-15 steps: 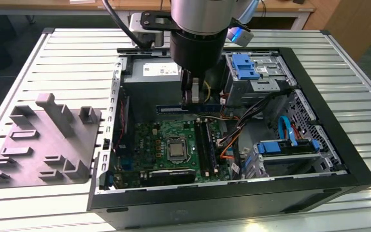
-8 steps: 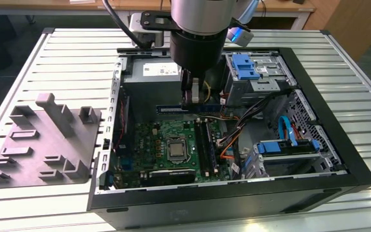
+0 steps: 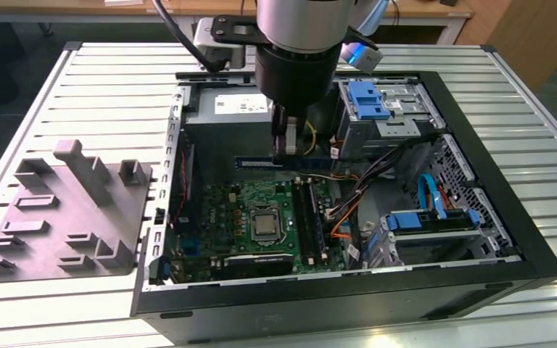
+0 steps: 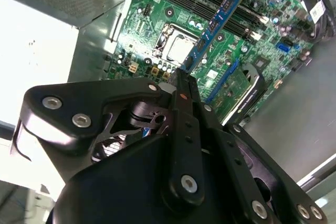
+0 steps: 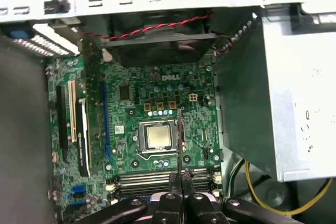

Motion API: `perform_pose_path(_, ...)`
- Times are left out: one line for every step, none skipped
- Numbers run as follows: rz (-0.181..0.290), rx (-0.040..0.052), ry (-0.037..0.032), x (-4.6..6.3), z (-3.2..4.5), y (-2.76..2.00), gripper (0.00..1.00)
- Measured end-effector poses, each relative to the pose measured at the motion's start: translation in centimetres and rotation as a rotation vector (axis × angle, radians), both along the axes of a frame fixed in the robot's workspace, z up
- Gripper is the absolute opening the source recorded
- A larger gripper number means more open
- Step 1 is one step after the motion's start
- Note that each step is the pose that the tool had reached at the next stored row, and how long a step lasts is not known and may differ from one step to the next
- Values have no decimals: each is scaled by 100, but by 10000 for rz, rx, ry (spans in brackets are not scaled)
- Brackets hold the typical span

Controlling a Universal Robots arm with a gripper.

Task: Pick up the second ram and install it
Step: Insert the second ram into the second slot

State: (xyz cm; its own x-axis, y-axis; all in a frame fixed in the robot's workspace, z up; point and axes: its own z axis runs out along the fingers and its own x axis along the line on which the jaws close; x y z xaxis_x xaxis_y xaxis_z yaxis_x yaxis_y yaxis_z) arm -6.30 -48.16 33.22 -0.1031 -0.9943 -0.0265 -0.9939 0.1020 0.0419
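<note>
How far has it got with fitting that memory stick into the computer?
Picking up looks done: the end effector is shut on the memory stick, holding it in the air inside the open computer case. In hand: the stick hangs over the green motherboard, near the black memory slots. Left: it is not in a slot yet.

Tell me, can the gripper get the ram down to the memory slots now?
Probably yes: the gripper holds the ram over the board, and the slots look uncovered, with cables lying beside them.
</note>
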Motion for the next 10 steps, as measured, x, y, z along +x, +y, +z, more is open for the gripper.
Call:
perform_pose_path(-179, 0, 0, 0, -1, 0, 12)
perform_pose_path(-360, 1, 0, 0, -1, 0, 12)
perform_pose_path(-540, 0, 0, 0, -1, 0, 12)
perform_pose_path(-718, 0, 0, 0, -2, 0, 12)
perform_pose_path(-916, 0, 0, 0, -2, 0, 12)
perform_pose_path(-1095, 0, 0, 0, -3, 0, 12)
perform_pose_path(-1275, 0, 0, 0, -3, 0, 12)
perform_pose_path(-1456, 0, 0, 0, -4, 0, 12)
perform_pose_path(-1635, 0, 0, 0, -5, 0, 12)
perform_pose_path(-1815, 1, 0, 0, -6, 0, 12)
